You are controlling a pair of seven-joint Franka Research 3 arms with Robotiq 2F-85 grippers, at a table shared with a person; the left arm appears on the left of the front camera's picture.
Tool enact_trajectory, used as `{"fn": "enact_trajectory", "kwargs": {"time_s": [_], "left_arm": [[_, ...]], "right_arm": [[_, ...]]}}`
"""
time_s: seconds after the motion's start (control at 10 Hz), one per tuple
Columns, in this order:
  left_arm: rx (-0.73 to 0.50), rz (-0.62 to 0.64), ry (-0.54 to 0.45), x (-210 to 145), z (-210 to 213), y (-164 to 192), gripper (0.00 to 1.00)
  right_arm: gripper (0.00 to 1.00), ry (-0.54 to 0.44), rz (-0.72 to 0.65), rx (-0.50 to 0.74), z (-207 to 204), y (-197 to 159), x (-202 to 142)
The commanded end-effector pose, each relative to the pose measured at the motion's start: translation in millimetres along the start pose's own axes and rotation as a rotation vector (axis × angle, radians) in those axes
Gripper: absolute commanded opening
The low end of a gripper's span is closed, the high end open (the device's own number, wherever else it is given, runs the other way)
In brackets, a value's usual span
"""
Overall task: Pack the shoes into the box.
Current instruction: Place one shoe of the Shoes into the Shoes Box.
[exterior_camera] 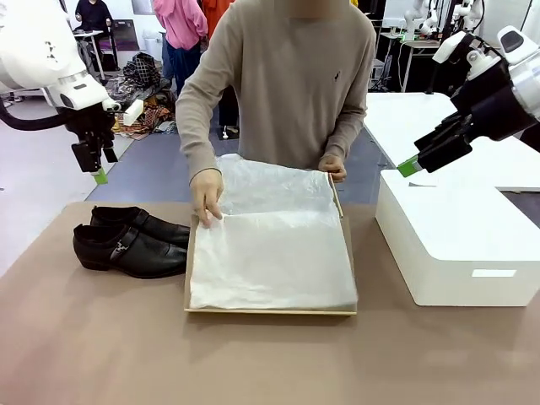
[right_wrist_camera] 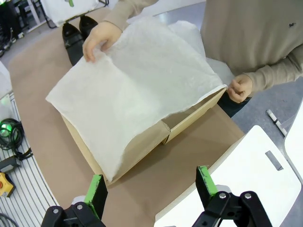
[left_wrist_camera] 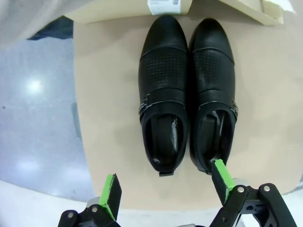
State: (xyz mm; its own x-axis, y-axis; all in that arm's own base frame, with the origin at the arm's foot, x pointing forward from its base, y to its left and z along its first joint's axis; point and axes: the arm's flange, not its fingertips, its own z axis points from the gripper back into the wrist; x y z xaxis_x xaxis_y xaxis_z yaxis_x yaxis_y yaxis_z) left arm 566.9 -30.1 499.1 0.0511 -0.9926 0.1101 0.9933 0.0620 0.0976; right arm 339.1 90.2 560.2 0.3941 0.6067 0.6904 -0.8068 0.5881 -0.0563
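The two glossy black shoes (exterior_camera: 128,243) lie side by side on the table, left of the box, toes toward it. From above, the shoes (left_wrist_camera: 187,90) show their straps and buckles. The tan box (exterior_camera: 270,311) sits at the table's middle, with white tissue paper (exterior_camera: 274,249) spread over it. The person's hands (exterior_camera: 207,198) hold the paper at the box's far edge. My left gripper (exterior_camera: 94,164) hangs open high over the shoes' heel ends (left_wrist_camera: 166,185). My right gripper (exterior_camera: 418,160) is open in the air right of the box (right_wrist_camera: 142,146), looking down on it (right_wrist_camera: 150,185).
A large white rounded box (exterior_camera: 456,236) stands on the table at the right, below my right gripper. The person stands at the far edge behind the tan box. Bare brown tabletop (exterior_camera: 253,363) stretches along the near side.
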Motion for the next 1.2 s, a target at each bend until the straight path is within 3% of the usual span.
{"fn": "enact_trajectory", "kwargs": {"time_s": [0.0,0.4,1.1], "left_arm": [[0.008,0.002,-0.001,-2,6,-3,1.0],[0.006,0.0,-0.001,0,4,-1,1.0],[-0.065,0.029,0.025,-6,-58,45,1.0]], "right_arm": [[1.0,-0.006,0.001,-0.002,0,0,0],[1.0,-0.006,0.001,-0.002,0,0,0],[1.0,-0.006,0.001,-0.002,0,0,0]]}}
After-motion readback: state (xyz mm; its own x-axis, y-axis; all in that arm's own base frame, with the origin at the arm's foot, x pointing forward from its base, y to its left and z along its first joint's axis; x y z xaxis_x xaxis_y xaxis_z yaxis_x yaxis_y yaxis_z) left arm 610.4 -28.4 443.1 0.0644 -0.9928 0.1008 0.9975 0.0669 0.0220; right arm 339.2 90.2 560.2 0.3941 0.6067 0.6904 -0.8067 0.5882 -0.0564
